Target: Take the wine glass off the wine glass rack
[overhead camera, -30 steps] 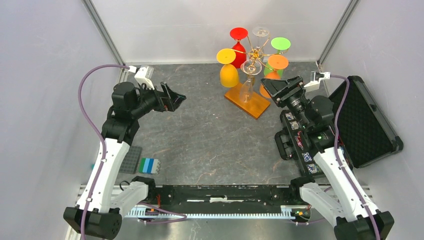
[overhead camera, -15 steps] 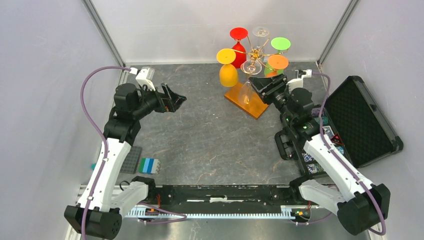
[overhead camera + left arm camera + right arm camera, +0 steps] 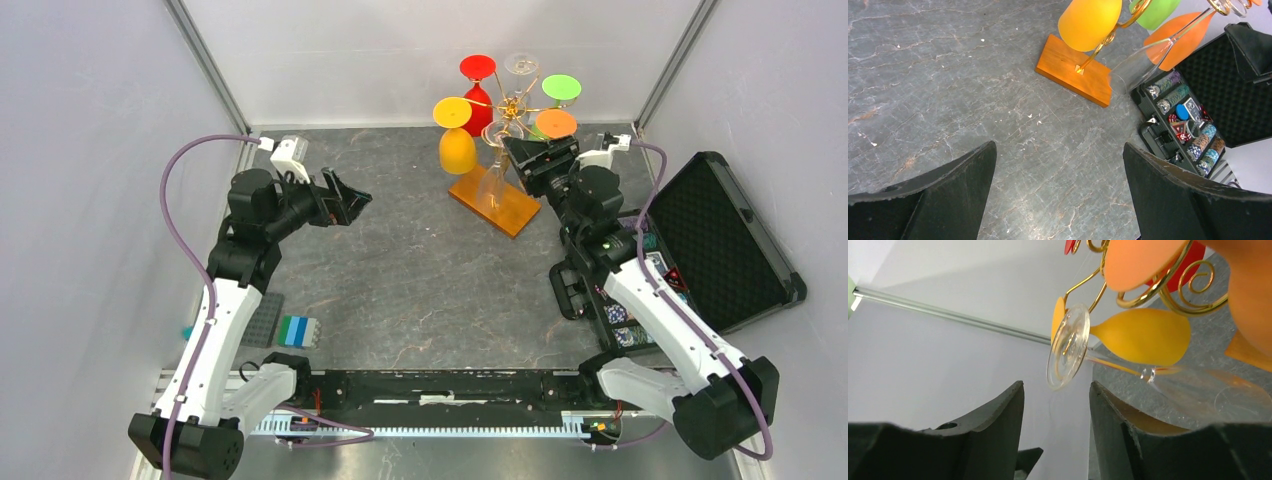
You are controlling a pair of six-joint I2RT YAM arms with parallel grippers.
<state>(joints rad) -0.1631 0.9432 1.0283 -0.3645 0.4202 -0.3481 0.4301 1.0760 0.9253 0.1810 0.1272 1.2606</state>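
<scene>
Wine glass [image 3: 1068,346]: clear, hanging upside down on the wine glass rack [image 3: 518,214].
Right fingers [image 3: 993,440]: partly open, empty, the glass's foot just ahead of their gap.
Left fingers [image 3: 948,200]: wide open, empty, well apart.
Progress: approach only; gripping and unhooking remain.

We see the clear wine glass [image 3: 1068,346] hanging upside down and tilted on a curled arm of the gold wire wine glass rack [image 3: 510,215]. Its round foot sits just beyond the fingertips of the right gripper [image 3: 1056,386], and its bowl points toward the amber base.
</scene>
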